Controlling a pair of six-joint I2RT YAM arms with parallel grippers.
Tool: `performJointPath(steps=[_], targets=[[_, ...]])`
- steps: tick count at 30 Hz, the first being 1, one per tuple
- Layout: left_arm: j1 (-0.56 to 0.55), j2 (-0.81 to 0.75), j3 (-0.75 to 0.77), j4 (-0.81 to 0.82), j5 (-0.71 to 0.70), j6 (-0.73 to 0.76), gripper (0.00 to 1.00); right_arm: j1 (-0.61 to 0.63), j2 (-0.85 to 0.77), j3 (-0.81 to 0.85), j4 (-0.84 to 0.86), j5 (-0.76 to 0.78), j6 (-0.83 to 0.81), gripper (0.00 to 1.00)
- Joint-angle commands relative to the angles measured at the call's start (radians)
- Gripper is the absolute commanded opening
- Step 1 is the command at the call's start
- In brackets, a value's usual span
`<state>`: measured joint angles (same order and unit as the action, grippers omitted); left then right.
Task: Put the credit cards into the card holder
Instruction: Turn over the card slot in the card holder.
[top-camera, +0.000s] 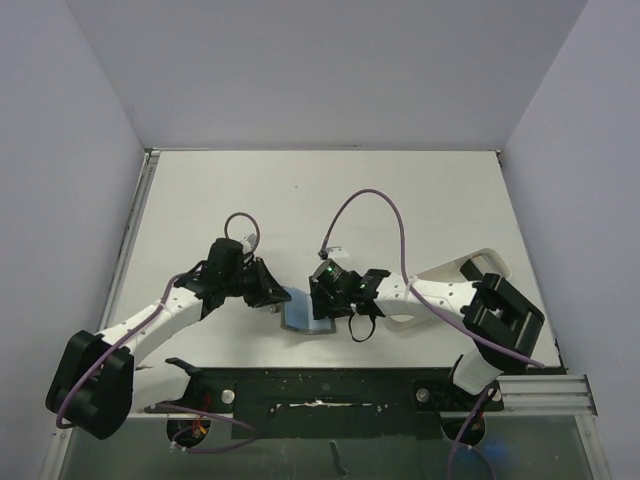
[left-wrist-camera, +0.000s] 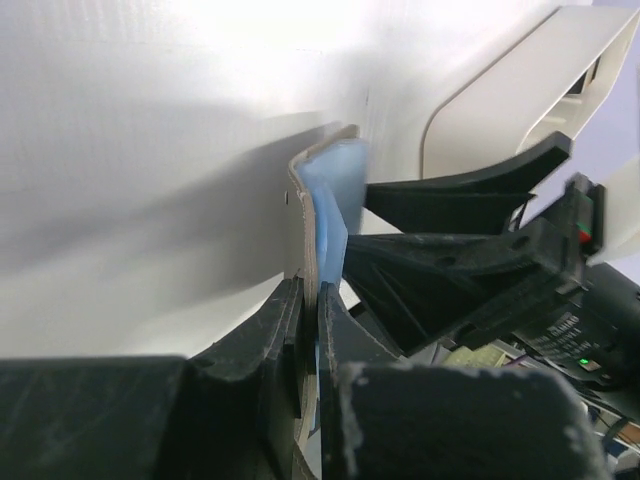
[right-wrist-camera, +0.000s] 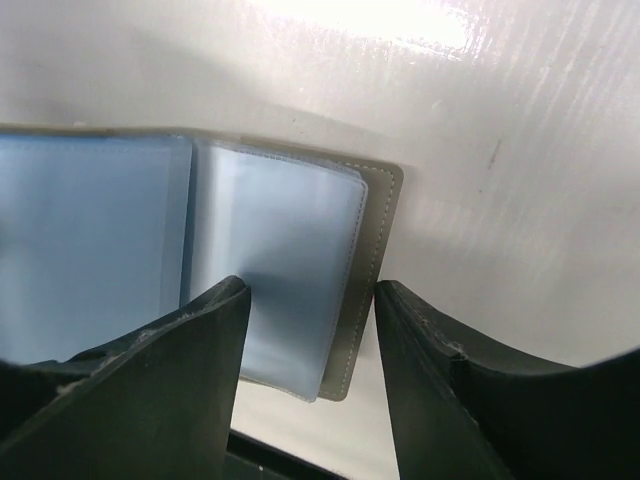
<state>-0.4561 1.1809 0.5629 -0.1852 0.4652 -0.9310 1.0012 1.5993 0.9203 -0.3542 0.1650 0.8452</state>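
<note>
The card holder (top-camera: 303, 314) lies open near the table's front middle, light blue lining up. My left gripper (top-camera: 274, 293) is shut on its left flap; in the left wrist view (left-wrist-camera: 310, 297) the jaws pinch the grey-olive cover and blue lining (left-wrist-camera: 330, 190), which stands up on edge. My right gripper (top-camera: 327, 300) is open over the right flap. In the right wrist view (right-wrist-camera: 310, 292) its fingers straddle the blue sleeve and olive border (right-wrist-camera: 290, 250) without closing on them. Dark credit cards show in the white tray at the right.
A white oblong tray (top-camera: 478, 264) lies right of the card holder, partly under my right arm, and shows in the left wrist view (left-wrist-camera: 510, 90). The black front rail (top-camera: 320, 390) runs just below the card holder. Grey walls enclose the table.
</note>
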Motion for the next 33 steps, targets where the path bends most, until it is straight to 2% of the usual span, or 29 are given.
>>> performJointPath(steps=[1,5,9,18,27,33], targets=[[0.008,-0.013,0.072,-0.018,-0.027,0.047,0.00,0.008,-0.114,0.069,-0.063,0.002,-0.003,0.54],[0.007,0.000,0.080,-0.029,-0.047,0.060,0.00,0.011,-0.175,0.121,-0.090,0.014,-0.001,0.55],[0.007,-0.005,0.069,0.004,-0.026,0.033,0.00,0.013,-0.224,0.082,0.032,-0.046,-0.018,0.55],[0.007,-0.034,0.056,0.021,-0.004,-0.004,0.00,0.024,-0.154,0.069,0.152,-0.164,0.012,0.67],[0.007,-0.069,0.052,0.032,0.027,-0.022,0.00,0.027,-0.100,0.052,0.134,-0.150,0.037,0.68],[0.007,-0.080,0.050,0.011,0.015,-0.017,0.00,0.028,-0.113,0.039,0.087,-0.084,0.053,0.66]])
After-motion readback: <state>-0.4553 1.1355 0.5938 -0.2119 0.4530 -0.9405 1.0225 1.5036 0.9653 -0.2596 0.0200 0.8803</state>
